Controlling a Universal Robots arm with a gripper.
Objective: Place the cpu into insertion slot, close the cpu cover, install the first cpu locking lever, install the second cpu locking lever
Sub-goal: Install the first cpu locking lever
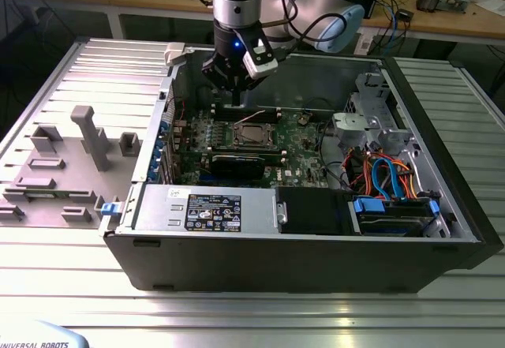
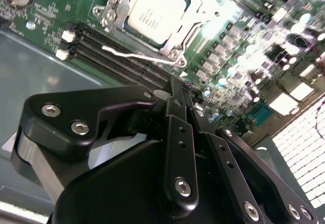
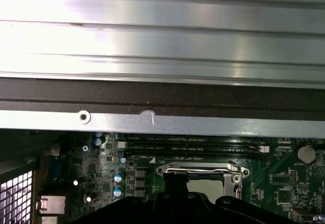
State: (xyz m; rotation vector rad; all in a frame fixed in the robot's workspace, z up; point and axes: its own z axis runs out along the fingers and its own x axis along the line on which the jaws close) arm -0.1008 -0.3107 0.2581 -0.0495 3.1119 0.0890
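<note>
Grey fixture blocks (image 1: 87, 139) stand on the ribbed plate (image 1: 47, 111) at the exterior view's left, well apart from the work. Next to the right lies the open case (image 1: 316, 245), with a silver power supply (image 1: 205, 206) along its near wall and the green board (image 1: 304, 139) on its floor.

My gripper (image 1: 237, 87) hangs over the far part of the board, just above and behind the slot (image 1: 252, 135). In the second wrist view my gripper (image 2: 184, 89) has its fingers (image 2: 179, 132) drawn together with nothing between them: clenched and empty.

The cpu (image 2: 157, 8) sits in the slot (image 2: 175, 38), its pale top showing through the window of the cover (image 2: 119, 5), which lies flat over it. A thin wire lever (image 2: 137, 56) stands raised from the slot's corner, slanting out over the black memory slots (image 2: 117, 64); I judge it unlatched, though I cannot tell for certain. In the first wrist view the slot (image 3: 203, 173) lies just beyond my fingers, under the case wall (image 3: 162, 122).

Further right in the exterior view, blue and orange cables (image 1: 387, 174) fill the drive bay.

Risks, as I judge them:
- Closed fingertips descending off the lever strike the memory slots or the board.
- A lever slipping from under the fingertips springs back.
- Side load on the cover shifts the cpu on its contacts.
</note>
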